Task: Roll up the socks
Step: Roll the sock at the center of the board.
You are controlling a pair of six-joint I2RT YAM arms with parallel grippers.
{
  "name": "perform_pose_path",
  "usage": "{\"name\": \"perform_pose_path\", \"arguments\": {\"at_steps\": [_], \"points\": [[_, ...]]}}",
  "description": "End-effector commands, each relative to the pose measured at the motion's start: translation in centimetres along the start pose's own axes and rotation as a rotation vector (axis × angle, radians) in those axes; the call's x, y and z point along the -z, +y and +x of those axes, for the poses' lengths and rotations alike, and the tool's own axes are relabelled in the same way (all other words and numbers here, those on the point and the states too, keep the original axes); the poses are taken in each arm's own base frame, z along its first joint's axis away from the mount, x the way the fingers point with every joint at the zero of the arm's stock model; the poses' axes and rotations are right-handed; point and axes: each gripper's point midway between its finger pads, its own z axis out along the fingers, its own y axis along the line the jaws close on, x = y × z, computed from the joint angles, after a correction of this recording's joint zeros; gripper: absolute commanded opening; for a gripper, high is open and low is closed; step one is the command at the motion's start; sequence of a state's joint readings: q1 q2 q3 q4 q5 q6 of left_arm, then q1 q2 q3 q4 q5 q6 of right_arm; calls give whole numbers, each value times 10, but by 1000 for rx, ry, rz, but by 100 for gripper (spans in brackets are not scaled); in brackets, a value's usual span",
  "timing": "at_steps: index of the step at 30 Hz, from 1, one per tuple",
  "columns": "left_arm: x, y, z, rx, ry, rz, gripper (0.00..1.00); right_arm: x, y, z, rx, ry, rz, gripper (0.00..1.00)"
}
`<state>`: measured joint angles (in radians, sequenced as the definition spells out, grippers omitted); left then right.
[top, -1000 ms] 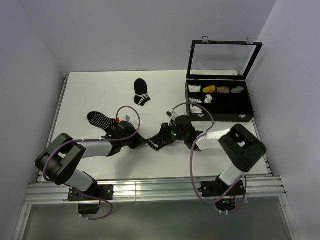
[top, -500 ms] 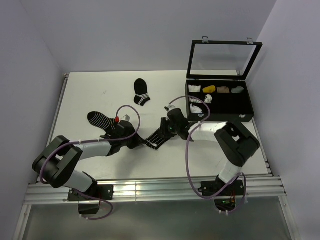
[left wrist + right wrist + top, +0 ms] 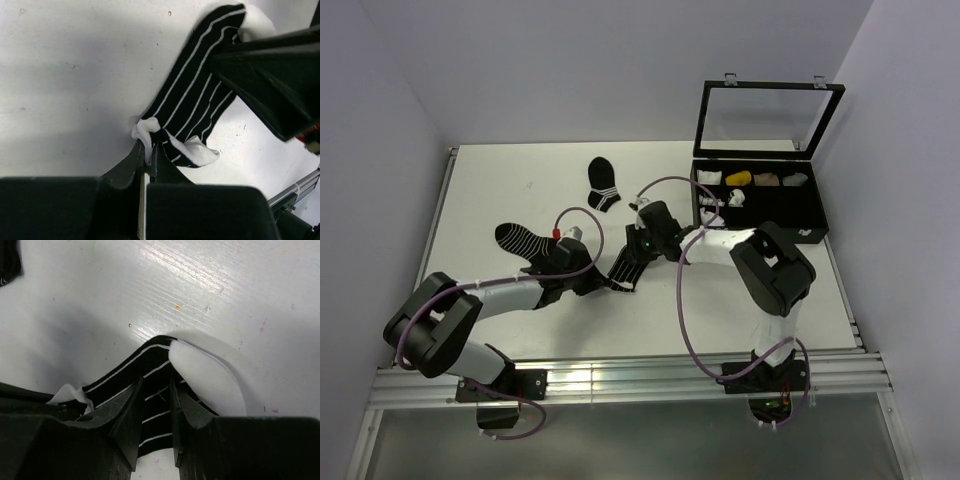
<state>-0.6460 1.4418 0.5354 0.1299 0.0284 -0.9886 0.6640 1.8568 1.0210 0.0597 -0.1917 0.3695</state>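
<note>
hidden: socks (image 3: 192, 107) near end inside left gripper (image 3: 150, 152), far end behind right gripper (image 3: 156, 385) | cut off: dark cloth (image 3: 9, 260) at right-wrist corner | too small: box (image 3: 760, 233) contents

On my white desk (image 3: 520, 170) I see an open black box (image 3: 694, 195) at the right with small items in its compartments. A black, white-banded sock (image 3: 603, 184) lies left of it, and a striped sock (image 3: 517, 238) lies far left.

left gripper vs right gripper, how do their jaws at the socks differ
The left gripper is shut tight on a thin white edge of the socks; the right gripper has its jaws part open over the striped cloth, not gripping it. The left gripper holds one end, the right gripper is over the opposite end, beside a broad white part. Only the left gripper holds the socks.
</note>
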Motion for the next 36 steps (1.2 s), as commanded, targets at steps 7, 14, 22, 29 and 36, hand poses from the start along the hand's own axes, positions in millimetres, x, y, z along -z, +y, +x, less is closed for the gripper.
{"name": "perform_pose_path", "arguments": {"at_steps": [7, 14, 22, 29, 36], "points": [[-8, 15, 6, -17, 44, -145, 1, 58, 27, -12, 193, -156, 37, 36], [-8, 12, 6, -14, 47, -155, 1, 64, 68, 20, 280, -191, -30, 38], [-7, 12, 8, -16, 51, -163, 1, 41, 72, 41, 282, -151, -24, 36], [-6, 12, 9, -9, 55, -164, 1, 30, 58, 59, 264, -99, 22, 35], [-3, 9, 7, 21, 38, -154, 4, 25, 43, 71, 217, -42, 31, 7]]}}
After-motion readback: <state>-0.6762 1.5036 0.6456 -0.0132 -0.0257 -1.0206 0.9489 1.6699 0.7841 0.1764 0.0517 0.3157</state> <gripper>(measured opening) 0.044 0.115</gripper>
